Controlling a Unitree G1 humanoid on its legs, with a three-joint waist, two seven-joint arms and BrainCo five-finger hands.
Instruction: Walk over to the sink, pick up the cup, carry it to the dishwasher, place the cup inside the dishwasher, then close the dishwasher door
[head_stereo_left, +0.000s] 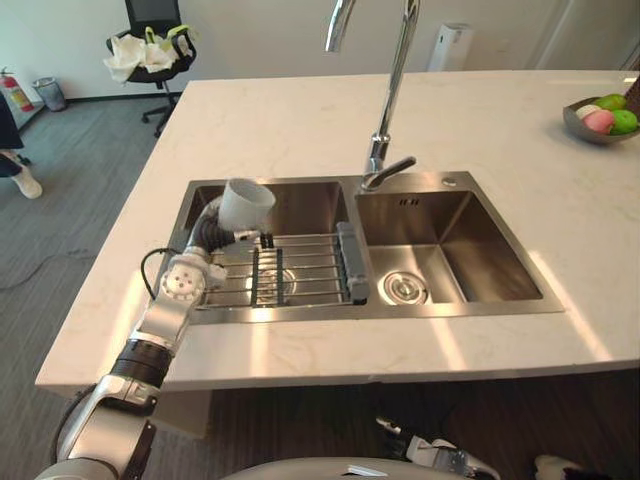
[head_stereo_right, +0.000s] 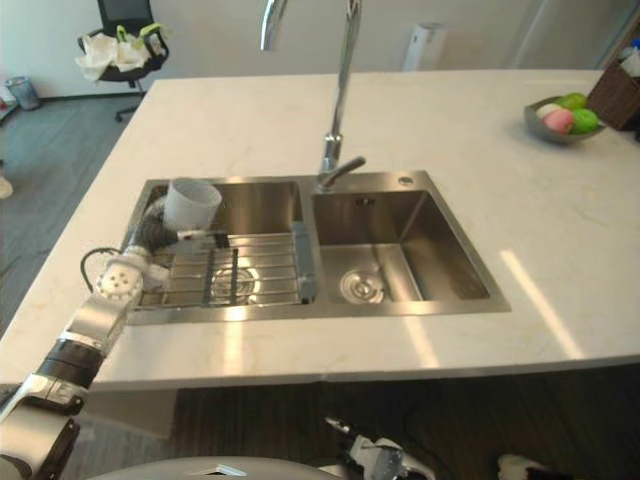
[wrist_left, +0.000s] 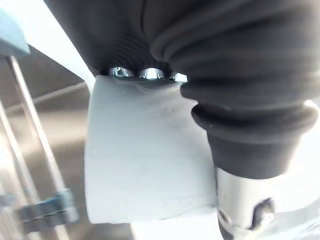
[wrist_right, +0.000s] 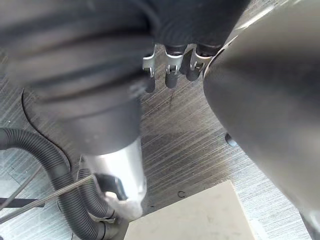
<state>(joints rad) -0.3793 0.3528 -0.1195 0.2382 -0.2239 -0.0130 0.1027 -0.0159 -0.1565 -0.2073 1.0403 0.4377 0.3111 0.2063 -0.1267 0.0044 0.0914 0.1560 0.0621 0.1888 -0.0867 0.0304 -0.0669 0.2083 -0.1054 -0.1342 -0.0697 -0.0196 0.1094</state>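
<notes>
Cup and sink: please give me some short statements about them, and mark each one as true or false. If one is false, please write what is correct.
1. The left hand has its fingers curled round the white cup. True.
2. The cup stands on the countertop. False: it is held up over the left basin.
3. The wire rack lies in the right basin. False: it lies in the left basin.
4. A bowl of fruit stands on the countertop, off to the right of the sink. True.
5. The right hand helps to hold the cup. False: it hangs low near the floor and holds nothing.
</notes>
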